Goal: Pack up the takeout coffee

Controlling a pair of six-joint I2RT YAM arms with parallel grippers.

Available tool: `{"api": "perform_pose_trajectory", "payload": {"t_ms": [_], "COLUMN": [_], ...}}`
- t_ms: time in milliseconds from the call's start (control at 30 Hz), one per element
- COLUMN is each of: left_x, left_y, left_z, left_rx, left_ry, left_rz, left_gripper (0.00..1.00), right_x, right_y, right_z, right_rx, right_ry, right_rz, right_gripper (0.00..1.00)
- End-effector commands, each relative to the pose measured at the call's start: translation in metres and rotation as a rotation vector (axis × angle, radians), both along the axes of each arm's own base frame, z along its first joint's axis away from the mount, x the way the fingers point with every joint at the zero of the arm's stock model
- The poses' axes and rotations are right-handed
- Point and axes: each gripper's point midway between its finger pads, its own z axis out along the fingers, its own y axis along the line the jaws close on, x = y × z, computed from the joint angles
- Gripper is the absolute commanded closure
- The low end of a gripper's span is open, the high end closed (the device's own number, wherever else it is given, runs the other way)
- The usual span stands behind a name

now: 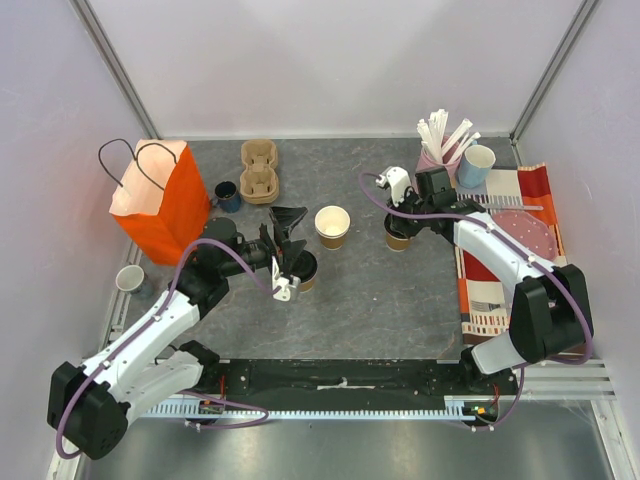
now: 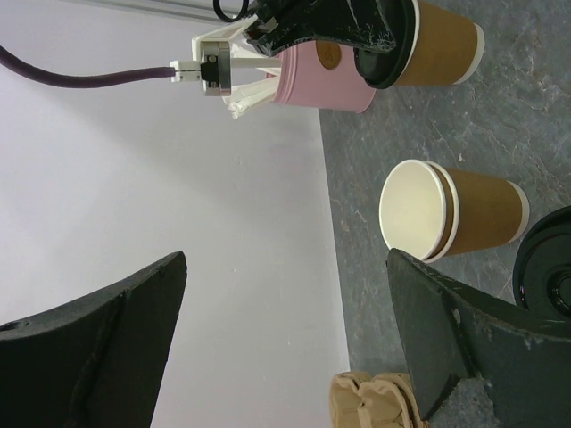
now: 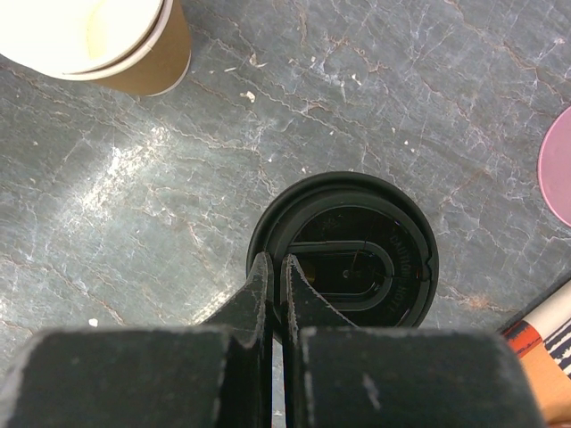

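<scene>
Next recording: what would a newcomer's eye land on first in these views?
The bright orange paper bag standing at the table's left rear stands out most. Right of centre, the right gripper is shut, with its tips over the black lid of a kraft cup. The left gripper gapes wide open near a lidless kraft cup at mid-table.

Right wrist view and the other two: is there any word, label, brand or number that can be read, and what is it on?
Black lid: raised lettering along its edge, too blurred to read.
Pink cup: a small round brown mark on its side, too small to read.
No other text can be read in any view.
</scene>
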Motion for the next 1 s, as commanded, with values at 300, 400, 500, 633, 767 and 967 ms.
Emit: {"api": "perform_pose_trajectory", "payload": {"t_ms": [300,400,500,633,767,967], "left_x": [0.0014,0.0017,0.0023,0.0019,0.0023,0.0028], "left_y": [-0.0039,-0.0041,-0.0035,-0.0042,-0.0047,-0.0044], "left_z": [0.0221,0.0219,0.0219,0.0215,0.022,0.0224], "left_rx": [-0.027,-0.027,-0.027,-0.026,-0.027,-0.026], "left_ry": [-0.057,-0.057,-0.057,-0.057,-0.059,-0.062], "left_rz": [-0.012,-0.012,-0.009,-0.012,-0.014,-0.011], "left_gripper": [0.0,0.0,0.0,0.0,0.0,0.0], "right_x": [-0.0013,-0.0022,-0.0024,-0.0027,-0.0038,-0.0048], "right_y": [0.0048,0.0048,0.0028,0.0011,0.0007,-0.0005], "right_z": [0.0077,0.0086,0.0104,0.0126,0.0123,0.0105], "right_rx": [0.05,0.054,0.049,0.043,0.042,0.037], "right_ry": [-0.019,-0.018,-0.022,-0.028,-0.023,-0.019], "right_rz": [0.0,-0.004,-0.012,-0.019,-0.019,-0.022], "right_gripper": [1.0,1.0,0.91,0.78,0.75,0.73]}}
